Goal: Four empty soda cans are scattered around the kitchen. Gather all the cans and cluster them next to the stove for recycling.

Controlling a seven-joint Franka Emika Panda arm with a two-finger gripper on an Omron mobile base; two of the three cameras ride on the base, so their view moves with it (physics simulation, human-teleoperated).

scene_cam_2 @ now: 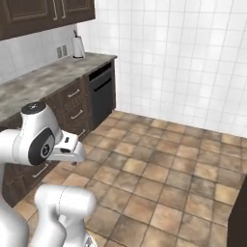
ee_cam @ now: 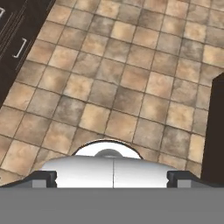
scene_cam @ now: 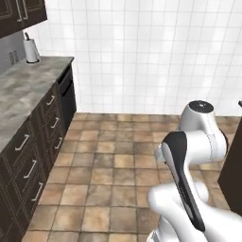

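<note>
Glossy white arm segments (scene_cam: 189, 189) with dark joints bulk in the foreground. Gripper (ee_cam: 112, 177) points down at matte brown floor tiles (ee_cam: 113, 92), its two small dark tips wide apart, holding nothing. Grey marbled counter (scene_cam: 23, 92) tops dark wooden drawers (scene_cam_2: 75, 108); a paper-towel roll (scene_cam: 31, 49) stands at its far end. Soda cans: whereabouts cannot be told.

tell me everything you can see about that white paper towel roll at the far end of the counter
The white paper towel roll stands upright on a slim holder whose dark post pokes out of its top. It looks like plain, smooth paper, seemingly a full roll. It sits at the far end of the grey marbled stone counter, in the corner against the wall, below the dark brown upper cabinets and beside a wall outlet. Nothing else touches it.
</note>
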